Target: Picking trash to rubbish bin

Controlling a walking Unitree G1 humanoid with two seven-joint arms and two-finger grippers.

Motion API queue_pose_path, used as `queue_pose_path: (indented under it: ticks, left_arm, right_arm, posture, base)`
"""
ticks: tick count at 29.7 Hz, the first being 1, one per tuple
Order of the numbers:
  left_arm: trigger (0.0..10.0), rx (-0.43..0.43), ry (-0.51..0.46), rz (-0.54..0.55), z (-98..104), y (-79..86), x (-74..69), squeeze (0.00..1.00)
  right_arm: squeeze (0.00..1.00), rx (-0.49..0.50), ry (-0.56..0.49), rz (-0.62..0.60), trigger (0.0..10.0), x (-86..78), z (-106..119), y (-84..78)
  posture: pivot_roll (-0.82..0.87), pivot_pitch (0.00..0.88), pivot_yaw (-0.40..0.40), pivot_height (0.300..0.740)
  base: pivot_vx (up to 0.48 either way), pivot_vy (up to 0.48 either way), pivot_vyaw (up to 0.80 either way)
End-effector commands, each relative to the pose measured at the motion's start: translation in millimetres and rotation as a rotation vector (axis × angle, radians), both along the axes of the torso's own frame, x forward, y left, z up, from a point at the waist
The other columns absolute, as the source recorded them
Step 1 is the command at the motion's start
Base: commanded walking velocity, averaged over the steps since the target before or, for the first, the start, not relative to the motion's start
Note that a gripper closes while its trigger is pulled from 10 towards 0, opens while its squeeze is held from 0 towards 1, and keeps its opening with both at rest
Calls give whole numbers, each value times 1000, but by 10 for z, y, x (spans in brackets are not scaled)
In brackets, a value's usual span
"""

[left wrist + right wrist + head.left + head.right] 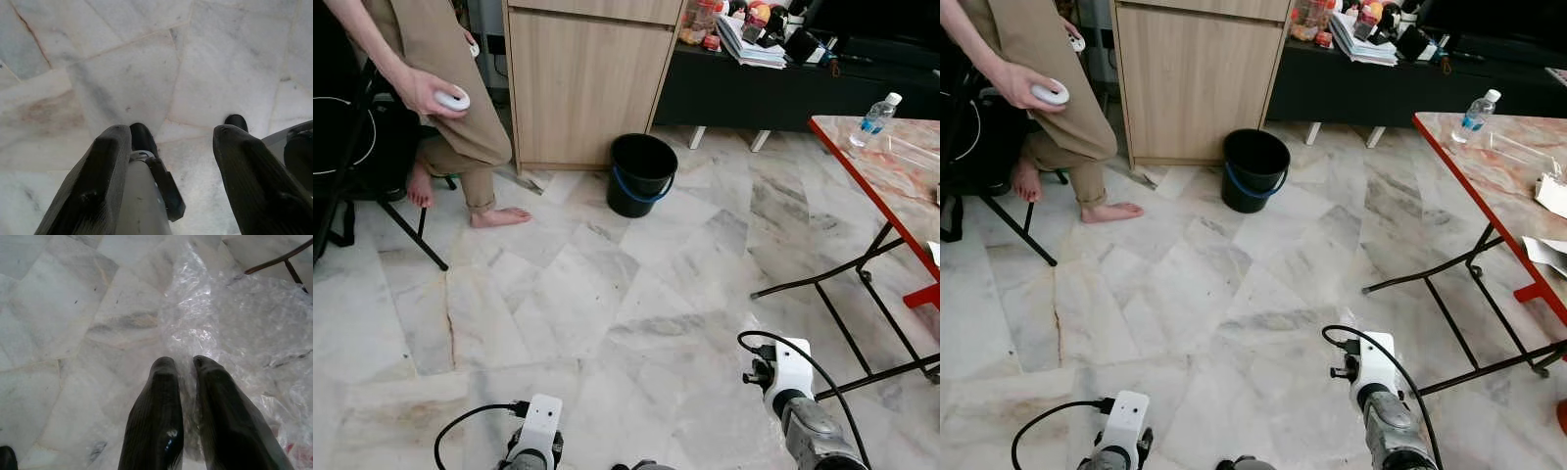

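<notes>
A black rubbish bin (641, 174) with a blue handle stands on the marble floor in front of a wooden cabinet (587, 78), some way ahead of me. Both arms are held low at the near edge of the eye views, the left arm (536, 431) and the right arm (790, 382). In the right wrist view my right gripper (183, 363) is shut on a crumpled sheet of clear bubble wrap (234, 318), which spreads out beyond the fingertips above the floor. My left gripper (171, 132) is open over bare tiles, with nothing between its fingers.
A barefoot person (450, 117) holding a white controller sits at the left next to a black chair (372, 186). On the right, a red-edged folding table (891, 176) carries a water bottle (876, 117), and its black legs reach out over the floor. A dark cluttered console (783, 78) runs along the back.
</notes>
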State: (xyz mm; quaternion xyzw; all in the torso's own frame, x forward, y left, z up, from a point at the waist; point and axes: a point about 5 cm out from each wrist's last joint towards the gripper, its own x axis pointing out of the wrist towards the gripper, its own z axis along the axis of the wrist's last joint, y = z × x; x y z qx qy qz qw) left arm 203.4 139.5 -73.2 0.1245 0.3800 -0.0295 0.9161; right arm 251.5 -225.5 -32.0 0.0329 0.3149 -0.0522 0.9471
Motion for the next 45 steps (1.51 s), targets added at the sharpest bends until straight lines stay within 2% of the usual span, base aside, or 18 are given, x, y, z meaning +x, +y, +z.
queue_pose_path:
  ticks: [1,7,8,13,14,18,22,30,45]
  left_arm:
    - [10000,15,33,-52,-37,-48,-57,0]
    - [10000,43,28,-100,-20,-17,-22,0]
    - [10000,47,25,-110,-13,-14,-7,0]
    - [10000,59,23,-141,5,-9,29,0]
    - [10000,66,29,-150,5,5,32,0]
    - [10000,69,32,-152,4,14,32,0]
    - [10000,83,36,-159,9,56,45,0]
    - [10000,75,31,-130,34,97,91,0]
    - [10000,70,22,-37,53,204,118,0]
  right_arm:
    - [0,-1,39,-54,10000,-109,-64,-90]
    - [0,11,48,-95,10000,-149,-99,-74]
    - [0,16,49,-105,10000,-157,-107,-67]
    - [0,33,50,-136,10000,-180,-132,-34]
    - [0,42,49,-151,10000,-188,-141,-16]
    - [0,47,49,-160,10000,-194,-147,-11]
    - [0,63,54,-188,10000,-224,-171,7]
    - [0,82,55,-213,10000,-228,-180,28]
    - [0,80,44,-214,10000,-174,-139,-5]
  posture:
    - [-80,141,-171,740]
    - [-73,116,-125,740]
    - [-73,96,-96,740]
    - [-82,74,-59,740]
    - [-82,57,-30,740]
    - [-82,57,-30,740]
    - [-79,35,4,740]
    - [-41,59,-22,740]
    - [-6,76,-59,740]
  base:
    - [0,0,0]
    - [0,0,0]
    - [0,0,0]
    - [0,0,0]
    - [0,0,0]
    - [0,0,0]
    - [0,0,0]
    - [0,0,0]
    - [316,0,0]
